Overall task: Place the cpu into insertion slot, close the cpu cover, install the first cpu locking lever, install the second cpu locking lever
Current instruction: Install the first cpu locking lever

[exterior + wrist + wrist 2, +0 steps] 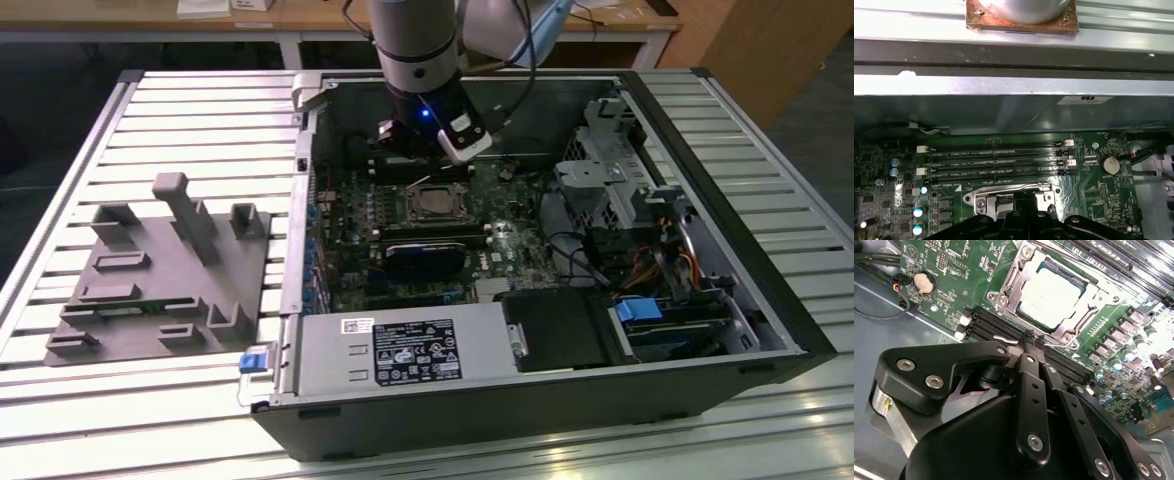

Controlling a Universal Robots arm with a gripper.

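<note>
The gripper (1029, 336), fingers together, sits at a locking lever (429, 184) beside the closed cpu cover (1016, 272); we judge lever installation in hand, needing steady downward pressure.

Dim overall; glare on cpu (1051, 294), perhaps overexposed.

Stands open from above over the chip socket (435, 205). Closes in around the tool (1029, 336), with memory slots (994, 160) beneath and the case wall (1004, 107) beyond. Crowds toward the exterior view's right with a drive cage (607, 170) and cables (577, 250); narrows nearer the camera against a black block (427, 255).
</note>
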